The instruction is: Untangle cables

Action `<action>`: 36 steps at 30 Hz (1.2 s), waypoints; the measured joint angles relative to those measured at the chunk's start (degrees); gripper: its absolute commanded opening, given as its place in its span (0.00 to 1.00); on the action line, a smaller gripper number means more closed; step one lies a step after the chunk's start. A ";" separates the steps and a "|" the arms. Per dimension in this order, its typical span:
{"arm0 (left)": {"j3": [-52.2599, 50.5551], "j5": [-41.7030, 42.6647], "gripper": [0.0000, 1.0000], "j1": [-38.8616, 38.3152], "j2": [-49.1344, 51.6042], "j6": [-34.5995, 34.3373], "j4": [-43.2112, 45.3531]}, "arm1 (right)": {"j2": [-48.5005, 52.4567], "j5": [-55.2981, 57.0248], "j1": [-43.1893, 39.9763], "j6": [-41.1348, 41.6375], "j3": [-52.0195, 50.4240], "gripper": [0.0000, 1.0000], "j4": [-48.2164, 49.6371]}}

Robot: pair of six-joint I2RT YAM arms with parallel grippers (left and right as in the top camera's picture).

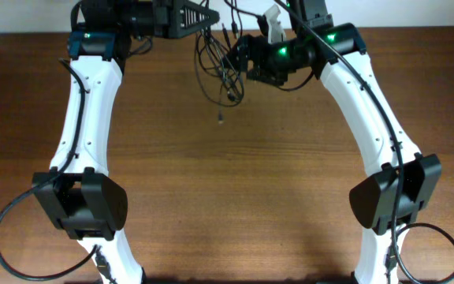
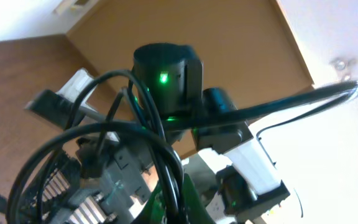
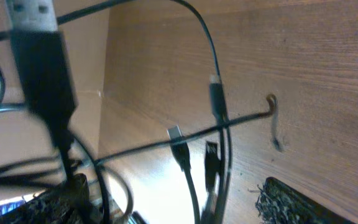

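Note:
The cables [image 1: 219,67] are a tangle of thin black cords lifted off the wooden table at its far edge, between both grippers. One plug end [image 1: 221,118] dangles lowest. My left gripper [image 1: 211,17] points right and is shut on the cables at the top of the tangle. In the left wrist view the cords [image 2: 166,155] loop down into its jaws [image 2: 166,208]. My right gripper [image 1: 239,57] is against the tangle's right side. In the right wrist view its fingers [image 3: 179,208] are apart, with cords [image 3: 219,106] and a silver-tipped plug [image 3: 33,15] hanging between them.
The brown table [image 1: 227,181] stretches toward me below the tangle. Both arm bases stand at the near side, left [image 1: 81,201] and right [image 1: 392,193]. The right arm's wrist with its green light [image 2: 166,68] is close in front of the left wrist camera. A white wall lies beyond the far edge.

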 measured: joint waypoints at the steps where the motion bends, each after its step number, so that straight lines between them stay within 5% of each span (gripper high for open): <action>1: 0.02 -0.11 0.00 0.00 0.00 -4.28 4.46 | 0.26 0.44 0.31 1.25 0.00 0.89 0.98; 5: 0.04 0.11 0.00 0.07 0.00 -12.17 10.60 | 1.79 2.89 0.28 3.78 0.00 0.85 1.14; 11: -0.96 -1.77 0.00 2.69 0.74 -8.66 9.53 | 1.25 10.88 -5.79 1.14 1.44 0.81 -12.31; 13: -1.64 -3.21 0.00 3.17 1.29 -6.69 7.13 | 0.28 13.16 -7.26 -0.76 2.05 0.81 -15.58; 15: -1.66 -6.54 0.00 3.54 1.51 -1.38 -4.70 | -0.07 15.26 -8.33 -2.54 2.32 0.80 -18.25; 19: -1.51 -27.21 0.00 3.52 1.66 14.01 -34.91 | 0.33 17.53 -10.29 -5.53 1.88 0.80 -20.90; 22: -1.44 -45.24 0.00 1.77 1.53 23.08 -45.07 | 1.40 18.73 -10.40 -7.96 1.01 0.80 -22.03; 24: -1.16 -58.77 0.11 -0.50 1.27 27.91 -49.16 | 1.79 23.58 -11.26 -9.49 0.70 0.77 -23.98; 26: -0.94 -75.08 0.34 0.57 0.87 30.88 -52.39 | 2.05 29.55 -17.44 -10.86 0.20 0.74 -25.20; 28: -0.85 -83.23 0.45 1.09 0.87 31.74 -53.88 | 2.12 31.52 -21.29 -11.80 0.15 0.75 -25.97; 29: -0.85 -87.21 0.40 0.96 0.79 32.30 -54.93 | 2.12 31.39 -22.18 -12.94 0.15 0.75 -26.18; 31: -0.81 -88.59 0.24 0.72 0.72 32.81 -54.95 | 2.14 25.97 -22.25 -17.79 0.15 0.79 -26.29; 36: -0.74 -80.72 0.31 0.68 0.68 33.31 -54.93 | 2.14 12.96 -18.16 -27.21 0.15 0.83 -26.27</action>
